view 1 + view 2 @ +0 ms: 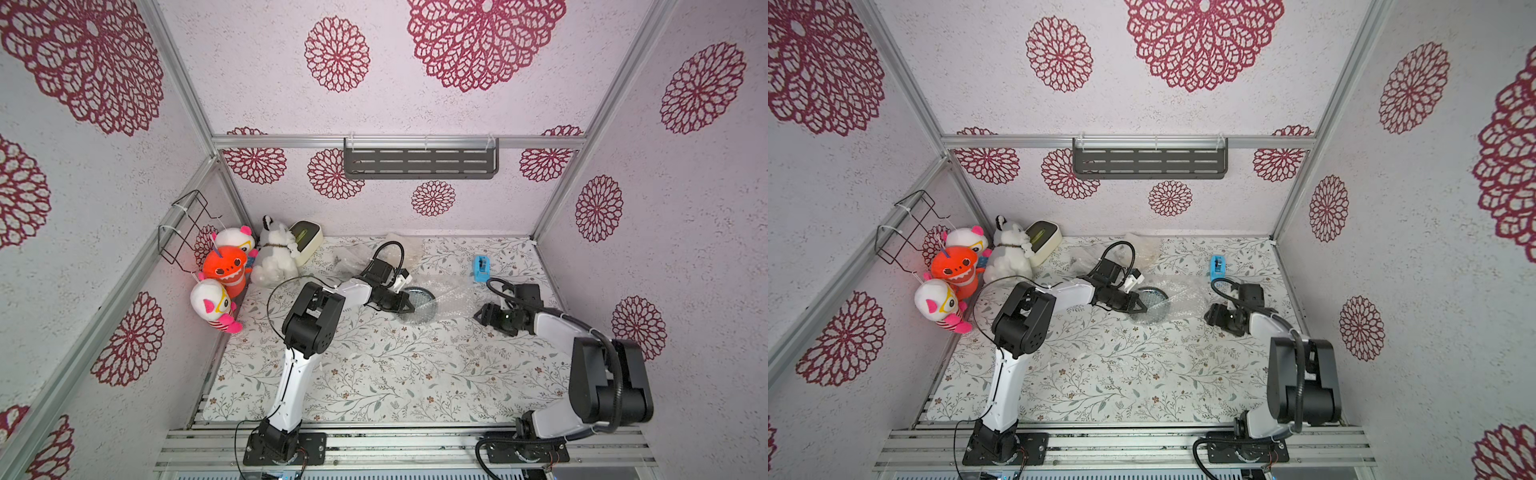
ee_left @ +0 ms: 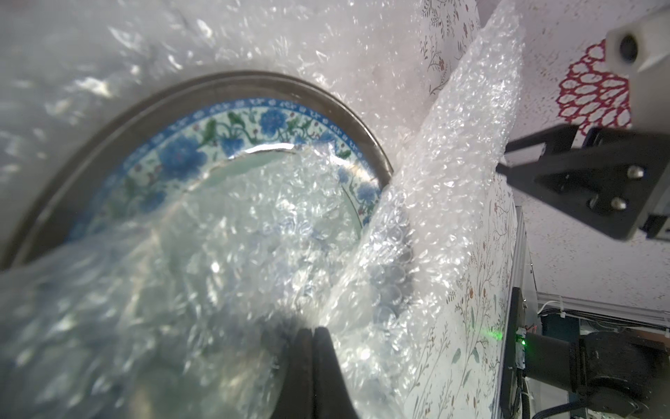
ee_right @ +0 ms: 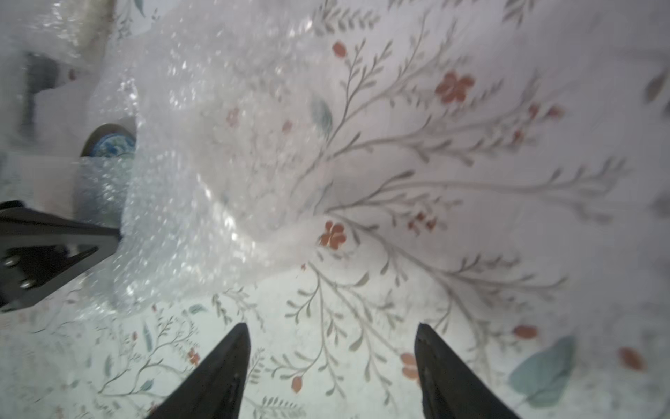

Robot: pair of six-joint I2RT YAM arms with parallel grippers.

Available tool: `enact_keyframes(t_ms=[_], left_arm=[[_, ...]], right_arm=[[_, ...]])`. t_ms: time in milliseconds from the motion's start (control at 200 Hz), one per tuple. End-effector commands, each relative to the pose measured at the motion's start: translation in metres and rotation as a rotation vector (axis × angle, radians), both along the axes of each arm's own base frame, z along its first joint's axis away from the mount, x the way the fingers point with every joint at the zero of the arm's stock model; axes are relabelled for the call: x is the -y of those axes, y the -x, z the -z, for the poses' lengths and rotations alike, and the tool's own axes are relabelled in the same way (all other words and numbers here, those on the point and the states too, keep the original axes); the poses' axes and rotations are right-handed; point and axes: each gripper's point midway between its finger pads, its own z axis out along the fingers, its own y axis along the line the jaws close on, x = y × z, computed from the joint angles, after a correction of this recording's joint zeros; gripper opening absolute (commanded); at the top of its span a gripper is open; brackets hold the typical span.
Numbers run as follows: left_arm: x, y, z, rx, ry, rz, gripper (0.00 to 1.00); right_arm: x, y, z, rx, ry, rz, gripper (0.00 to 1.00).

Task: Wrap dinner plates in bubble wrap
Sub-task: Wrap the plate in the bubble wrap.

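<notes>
So far-left corner of the bench (image 1: 374, 374) is a pile of plush toys (image 1: 232, 266) with a cream box (image 1: 307, 241) tucked beside them against the far edge. The left gripper (image 1: 409, 309) reaches in toward mid-bench, a bit nearer the far edge, and its jaws are clenched tight. In the left wrist view the left gripper (image 2: 313, 333) has bubble wrap (image 2: 435, 181) bunched right at the tips, so it's pinching a fold of it. The plate (image 1: 422, 305) lies flat on the bench just at those tips, in both top views (image 1: 1152, 305). Up close the plate (image 2: 253, 119) has a grey rim and a blue flower band, and the wrap is draped over roughly half of it, the rest bare. The wrap (image 1: 453, 299) spreads out from the plate toward the right side, crinkly and partly standing up in a ridge. Behind it, near the far edge, stands a blue tape dispenser (image 1: 481, 268). The right gripper (image 1: 478, 315) sits just off the wrap's right edge. Its jaws are spread with nothing between them; in its own wrist view the right gripper (image 3: 331, 326) hangs over bare bench cloth, the wrap (image 3: 188, 181) just ahead and a sliver of plate (image 3: 110, 143) peeking out beyond.
</notes>
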Motion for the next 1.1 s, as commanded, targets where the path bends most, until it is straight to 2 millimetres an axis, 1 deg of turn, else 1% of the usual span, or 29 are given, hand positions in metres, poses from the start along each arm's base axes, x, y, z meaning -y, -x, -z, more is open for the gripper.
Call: enact_keyframes(t_ms=[0, 55, 135, 220, 245, 260, 300, 310, 330, 350, 390, 455, 495, 540, 590, 670, 791, 846, 876, 921, 966, 1046, 1066, 1096], left_arm=[[-0.017, 0.008, 0.036, -0.07, -0.106, -0.028, 0.0], [-0.017, 0.007, 0.037, -0.072, -0.11, -0.03, 0.0], [-0.017, 0.007, 0.038, -0.075, -0.112, -0.034, 0.0], [-0.018, 0.007, 0.038, -0.078, -0.119, -0.039, 0.0], [-0.018, 0.007, 0.038, -0.08, -0.12, -0.041, 0.0], [-0.018, 0.006, 0.038, -0.08, -0.12, -0.043, 0.0], [-0.018, 0.006, 0.037, -0.082, -0.12, -0.045, 0.0], [-0.018, 0.006, 0.038, -0.085, -0.122, -0.047, 0.0], [-0.019, 0.005, 0.038, -0.085, -0.123, -0.051, 0.0], [-0.02, 0.006, 0.039, -0.089, -0.129, -0.056, 0.0], [-0.02, 0.005, 0.038, -0.094, -0.134, -0.065, 0.0], [-0.023, 0.004, 0.04, -0.101, -0.147, -0.088, 0.0], [-0.025, 0.004, 0.041, -0.107, -0.155, -0.098, 0.0], [-0.026, 0.004, 0.044, -0.114, -0.162, -0.105, 0.0], [-0.026, 0.004, 0.044, -0.116, -0.158, -0.103, 0.0], [-0.027, 0.004, 0.047, -0.13, -0.155, -0.104, 0.0], [-0.028, 0.003, 0.05, -0.142, -0.152, -0.11, 0.0], [-0.029, 0.003, 0.05, -0.145, -0.15, -0.114, 0.0], [-0.03, 0.002, 0.049, -0.147, -0.145, -0.117, 0.0], [-0.031, 0.002, 0.049, -0.149, -0.138, -0.121, 0.0], [-0.032, 0.001, 0.049, -0.152, -0.13, -0.127, 0.0], [-0.036, -0.002, 0.044, -0.159, -0.094, -0.149, 0.0], [-0.037, -0.002, 0.042, -0.163, -0.074, -0.154, 0.01], [-0.037, -0.004, 0.032, -0.165, -0.027, -0.158, 0.06]], right_arm=[[-0.032, -0.027, -0.038, 0.162, -0.292, 0.042, 0.73], [-0.036, -0.036, -0.035, 0.184, -0.322, 0.045, 0.73], [-0.041, -0.059, -0.036, 0.245, -0.352, 0.032, 0.72], [-0.051, -0.085, -0.047, 0.34, -0.4, -0.014, 0.69], [-0.053, -0.092, -0.048, 0.359, -0.399, -0.024, 0.67], [-0.053, -0.096, -0.047, 0.364, -0.395, -0.029, 0.62], [-0.052, -0.106, -0.045, 0.369, -0.372, -0.03, 0.42], [-0.052, -0.108, -0.044, 0.37, -0.367, -0.03, 0.38], [-0.052, -0.112, -0.046, 0.376, -0.358, -0.033, 0.27], [-0.055, -0.114, -0.049, 0.388, -0.352, -0.048, 0.2], [-0.064, -0.116, -0.062, 0.429, -0.332, -0.093, 0.1], [-0.084, -0.114, -0.081, 0.481, -0.237, -0.183, 0.0], [-0.099, -0.112, -0.088, 0.49, -0.16, -0.246, 0.0], [-0.121, -0.106, -0.093, 0.5, -0.1, -0.342, 0.0], [-0.145, -0.098, -0.096, 0.505, -0.071, -0.432, 0.0], [-0.175, -0.089, -0.095, 0.511, -0.063, -0.51, 0.0], [-0.224, -0.064, -0.082, 0.489, -0.106, -0.637, 0.0], [-0.242, -0.051, -0.067, 0.451, -0.135, -0.686, 0.0], [-0.247, -0.046, -0.057, 0.425, -0.132, -0.69, 0.0], [-0.251, -0.039, -0.039, 0.383, -0.123, -0.69, 0.0], [-0.25, -0.036, -0.022, 0.338, -0.097, -0.673, 0.0], [-0.236, -0.036, 0.01, 0.238, -0.022, -0.586, 0.0], [-0.231, -0.036, 0.017, 0.209, -0.006, -0.557, 0.0], [-0.226, -0.035, 0.028, 0.17, 0.013, -0.529, 0.0]])
